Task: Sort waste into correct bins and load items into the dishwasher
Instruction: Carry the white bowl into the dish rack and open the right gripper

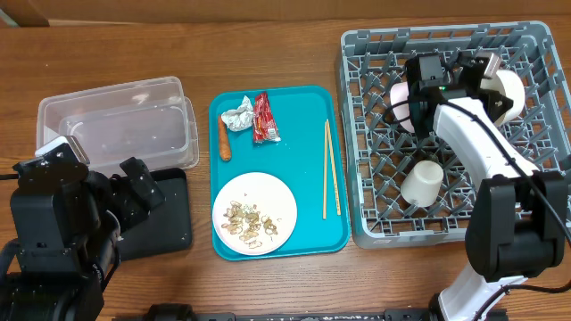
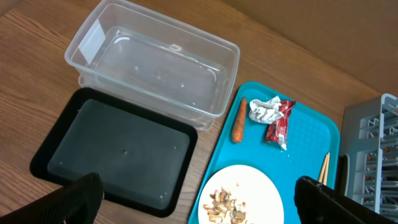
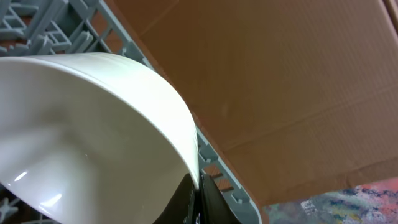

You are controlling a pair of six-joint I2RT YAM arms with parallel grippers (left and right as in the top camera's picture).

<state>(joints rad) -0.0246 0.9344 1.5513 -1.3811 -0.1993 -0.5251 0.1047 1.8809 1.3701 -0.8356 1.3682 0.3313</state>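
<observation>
My right gripper (image 1: pixel 483 73) (image 3: pixel 198 200) is shut on the rim of a white bowl (image 1: pixel 507 94) (image 3: pixel 87 124) and holds it tilted at the far right of the grey dish rack (image 1: pixel 535 160). A second white bowl (image 1: pixel 401 102) and a small white cup (image 1: pixel 421 183) lie in the rack. On the teal tray (image 1: pixel 303 107) are a foil ball (image 1: pixel 236 117), a red wrapper (image 1: pixel 265 119), a carrot (image 1: pixel 224 140), chopsticks (image 1: pixel 330 169) and a white plate (image 1: pixel 277 192) with beige scraps (image 1: pixel 247 218). My left gripper (image 1: pixel 143 183) (image 2: pixel 199 208) is open and empty above the black tray (image 2: pixel 118 152).
The clear tub (image 1: pixel 116 120) (image 2: pixel 155 62) stands empty behind the black tray (image 1: pixel 169 223), partly overlapping its far edge. The rack's wall (image 3: pixel 224 168) runs right beside the held bowl. Cardboard (image 3: pixel 280 74) lies beyond the rack.
</observation>
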